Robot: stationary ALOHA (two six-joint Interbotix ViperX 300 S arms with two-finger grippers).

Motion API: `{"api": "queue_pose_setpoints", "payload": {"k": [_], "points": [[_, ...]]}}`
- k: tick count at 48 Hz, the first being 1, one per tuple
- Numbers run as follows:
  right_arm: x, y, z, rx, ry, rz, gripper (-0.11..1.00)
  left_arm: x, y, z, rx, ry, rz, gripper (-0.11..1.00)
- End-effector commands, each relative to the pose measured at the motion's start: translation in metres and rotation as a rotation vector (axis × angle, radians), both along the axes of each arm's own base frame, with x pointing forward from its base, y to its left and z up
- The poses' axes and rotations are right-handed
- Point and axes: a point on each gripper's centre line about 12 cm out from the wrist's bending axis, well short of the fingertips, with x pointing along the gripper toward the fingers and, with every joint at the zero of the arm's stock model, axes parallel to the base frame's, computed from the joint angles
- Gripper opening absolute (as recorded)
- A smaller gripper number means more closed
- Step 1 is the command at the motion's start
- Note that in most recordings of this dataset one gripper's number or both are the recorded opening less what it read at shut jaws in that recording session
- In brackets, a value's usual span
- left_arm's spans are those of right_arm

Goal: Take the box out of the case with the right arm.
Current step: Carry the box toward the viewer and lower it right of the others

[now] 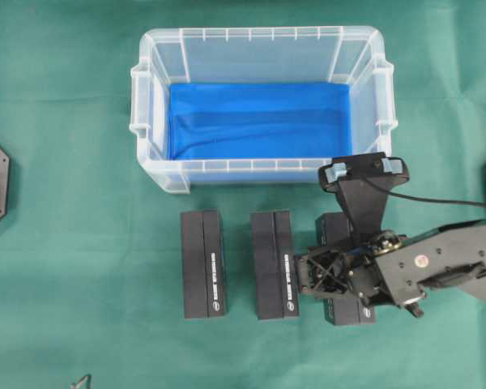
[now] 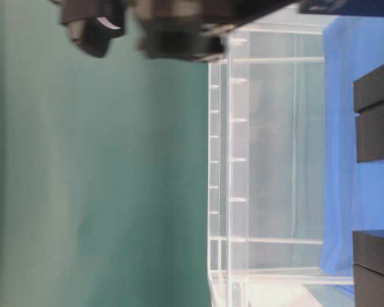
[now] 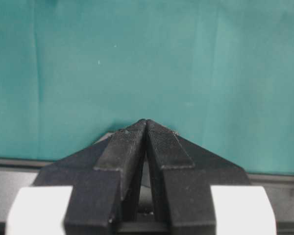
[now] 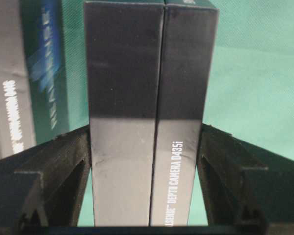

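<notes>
The case [image 1: 259, 32] is a clear plastic bin at the back of the table, and only its blue lining [image 1: 259, 121] shows inside. A black box [image 4: 152, 98] lettered "DEPTH CAMERA D435i" lies outside the case on the green cloth, in front of its right corner [image 1: 334, 227]. My right gripper [image 4: 146, 142] is shut on this box, one finger pressed to each long side. In the overhead view the right gripper [image 1: 334, 271] covers the box's middle. My left gripper [image 3: 146, 121] is shut on nothing, over bare green cloth.
Two more black boxes [image 1: 202, 263] [image 1: 275, 263] lie side by side on the cloth, left of the held one. The nearer box [image 4: 19, 73] shows close by at the left of the right wrist view. The table-level view shows the case wall [image 2: 269, 160].
</notes>
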Motion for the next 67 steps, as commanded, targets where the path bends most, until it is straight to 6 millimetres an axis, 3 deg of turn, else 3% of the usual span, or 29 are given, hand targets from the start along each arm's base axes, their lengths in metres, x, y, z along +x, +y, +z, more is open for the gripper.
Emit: {"api": "queue_pose_setpoints", "payload": {"k": [1, 10, 42, 49, 59, 67], "points": [[0.003, -0.001, 0.004, 0.015, -0.033, -0.002, 0.65, 0.002, 0.0, 0.002, 0.002, -0.008, 0.001, 0.0], [0.002, -0.003, -0.004, 0.012, -0.024, -0.005, 0.65, 0.002, 0.0, 0.002, 0.0, -0.009, 0.0, 0.0], [0.006, -0.001, -0.001, 0.029, -0.05, -0.013, 0.65, 0.002, 0.0, 0.003, 0.0, -0.009, 0.0, 0.0], [0.005, -0.001, 0.002, 0.025, -0.037, -0.019, 0.92, 0.002, 0.0, 0.003, 0.0, -0.009, 0.0, 0.0], [0.008, 0.0, 0.014, 0.025, -0.044, -0.022, 0.88, 0.001, 0.0, 0.003, 0.0, -0.012, 0.0, 0.0], [0.01, -0.001, 0.04, 0.028, -0.064, -0.025, 0.88, 0.002, 0.0, 0.003, 0.002, -0.011, 0.001, 0.0]]}}
